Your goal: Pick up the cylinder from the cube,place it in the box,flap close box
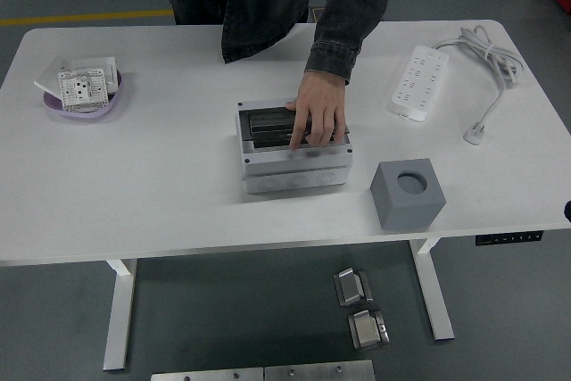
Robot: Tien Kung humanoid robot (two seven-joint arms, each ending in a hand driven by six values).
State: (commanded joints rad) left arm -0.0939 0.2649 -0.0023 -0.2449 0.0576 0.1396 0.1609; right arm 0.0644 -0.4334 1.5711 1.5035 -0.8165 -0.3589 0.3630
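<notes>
The grey box (294, 171) with a dark see-through flap stands at the table's middle. A person leans over from the far side, and one hand (318, 113) lies on the flap with its fingertips at the flap's front edge. The grey cube (407, 194) stands right of the box near the front edge, with a round hole (411, 182) in its top. No cylinder sticks out of the hole. Only a black sliver of my right arm (567, 211) shows at the right edge. My left arm is out of view.
A white power strip (417, 84) with its cable and plug (474, 137) lies at the back right. A purple bowl (82, 106) holding white socket plates sits at the back left. The person's body hangs over the table's far edge.
</notes>
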